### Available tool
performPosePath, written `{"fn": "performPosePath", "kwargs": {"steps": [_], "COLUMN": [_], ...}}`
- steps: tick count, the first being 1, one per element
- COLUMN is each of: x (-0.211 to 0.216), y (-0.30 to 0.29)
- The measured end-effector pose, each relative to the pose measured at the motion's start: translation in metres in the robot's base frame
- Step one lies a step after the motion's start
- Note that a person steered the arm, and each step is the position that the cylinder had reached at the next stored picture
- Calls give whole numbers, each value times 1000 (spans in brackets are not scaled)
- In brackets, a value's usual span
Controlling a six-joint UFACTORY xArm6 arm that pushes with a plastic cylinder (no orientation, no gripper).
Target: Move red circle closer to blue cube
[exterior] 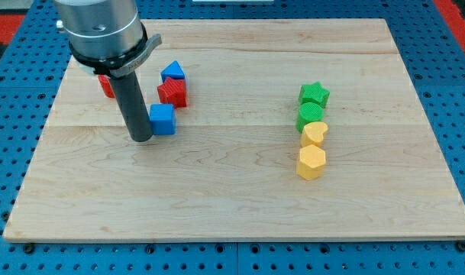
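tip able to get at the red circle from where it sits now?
Probably yes. The red circle sits behind the rod, mostly hidden by it. My tip rests against the blue cube, and no block lies between tip and circle.

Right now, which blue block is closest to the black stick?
The blue cube. It sits right beside my tip, on its right. The other blue block, with a pointed top, sits farther up the view.

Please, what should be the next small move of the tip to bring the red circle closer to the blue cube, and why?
Probably I should draw my tip away from the blue cube, toward the view's left, then go up around the red block half hidden behind the rod, likely the circle. My tip now sits just left of the cube, between the two, so it cannot push that block toward the cube from here.
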State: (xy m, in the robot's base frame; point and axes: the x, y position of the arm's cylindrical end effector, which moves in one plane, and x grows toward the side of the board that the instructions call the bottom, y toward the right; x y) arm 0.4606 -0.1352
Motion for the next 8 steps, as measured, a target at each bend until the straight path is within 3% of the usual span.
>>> {"fn": "performPosePath", "kwargs": {"steps": [1, 3, 4, 5, 6, 8], "x": [3, -31, -99, -122, -122, -123], "y": [-4, -164, -120, -115, -72, -50]}}
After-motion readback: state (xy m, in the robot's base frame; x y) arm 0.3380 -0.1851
